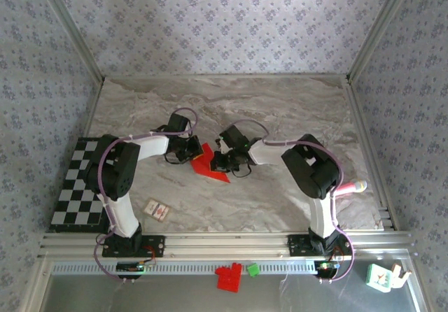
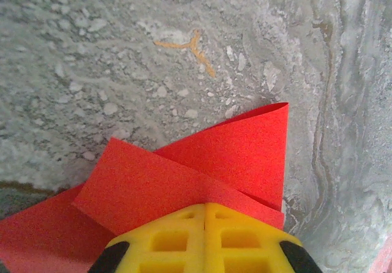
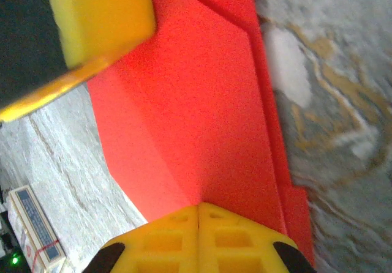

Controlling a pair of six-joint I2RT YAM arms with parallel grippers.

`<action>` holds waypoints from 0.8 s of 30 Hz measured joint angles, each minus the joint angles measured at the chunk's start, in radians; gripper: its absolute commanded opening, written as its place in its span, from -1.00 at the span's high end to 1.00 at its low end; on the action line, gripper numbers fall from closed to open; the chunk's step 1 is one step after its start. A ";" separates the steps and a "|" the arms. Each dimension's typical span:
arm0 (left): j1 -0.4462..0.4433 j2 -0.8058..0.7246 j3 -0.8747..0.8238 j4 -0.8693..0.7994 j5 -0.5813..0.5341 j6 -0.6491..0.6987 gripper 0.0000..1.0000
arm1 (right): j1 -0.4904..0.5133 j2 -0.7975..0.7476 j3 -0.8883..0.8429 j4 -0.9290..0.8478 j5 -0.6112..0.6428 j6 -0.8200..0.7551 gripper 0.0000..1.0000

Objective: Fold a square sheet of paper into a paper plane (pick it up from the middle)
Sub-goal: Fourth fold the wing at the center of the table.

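Observation:
The red sheet of paper (image 1: 209,166) is folded into overlapping angular layers and sits mid-table between both arms. My left gripper (image 1: 191,152) is at its left end. In the left wrist view the yellow fingertips (image 2: 205,207) are pressed together, with the red paper (image 2: 184,175) running in between them; two folded flaps overlap just ahead. My right gripper (image 1: 222,160) is over the paper's middle. Its tips (image 3: 198,207) are shut on a crease of the paper (image 3: 196,114). The left gripper's yellow finger (image 3: 98,16) shows at the upper left of the right wrist view.
A checkerboard mat (image 1: 77,186) lies at the table's left edge and a small white card (image 1: 157,210) lies near the left arm's base. A red toy-brick block (image 1: 228,277) and a green brick (image 1: 253,269) sit below the front rail. A pink-handled tool (image 1: 353,186) lies at the right.

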 measured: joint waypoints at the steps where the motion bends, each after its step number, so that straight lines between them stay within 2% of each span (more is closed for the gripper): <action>1: 0.000 0.000 0.000 0.000 0.000 0.000 0.98 | -0.002 -0.012 -0.017 0.001 -0.004 0.000 0.90; 15: 0.002 0.002 0.000 0.000 0.004 0.011 0.97 | -0.019 -0.085 -0.103 -0.035 -0.022 -0.002 0.89; 24: 0.002 0.003 0.003 -0.003 0.006 0.016 0.97 | -0.020 -0.109 -0.092 -0.140 0.004 -0.047 0.86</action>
